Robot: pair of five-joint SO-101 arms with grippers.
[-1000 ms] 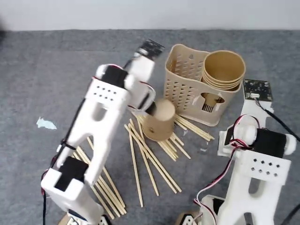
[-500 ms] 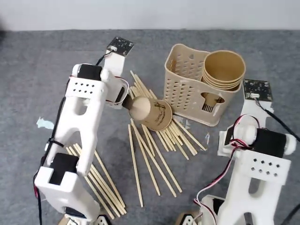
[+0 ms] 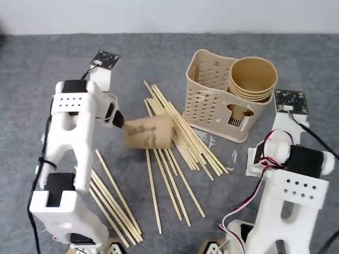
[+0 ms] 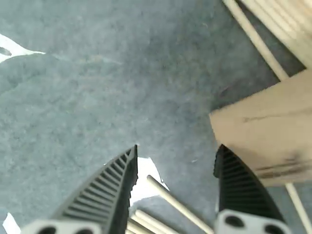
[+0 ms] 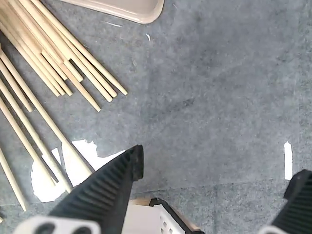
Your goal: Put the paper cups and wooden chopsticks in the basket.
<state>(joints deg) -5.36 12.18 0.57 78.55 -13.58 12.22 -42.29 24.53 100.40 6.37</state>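
Well, farthest from the basket [image 3: 204,100] sits the left gripper [image 4: 178,151], its jaws part open with nothing between them. The loose paper cup [image 3: 150,133] lies on its side between that gripper and the basket. One end is just beside a fingertip [image 4: 239,180], outside the jaws rather than in them, and I cannot tell whether they touch. Its long axis runs roughly from the claw toward the basket's foot, so the claw meets it end-on. My guess is the jaws must come round across the cup's wall before they can close on it.

Under and beyond the cup, the chopsticks [image 3: 183,135] fan out slantwise up to the basket's near wall. A second bundle [image 3: 114,203] lies well apart from the basket. Inside the basket, the stacked cups [image 3: 253,78] fill the compartment away from the left arm.

The right gripper [image 5: 219,168] hangs by the basket's near corner, gaping and empty. The left arm is plainly nearer the cup.
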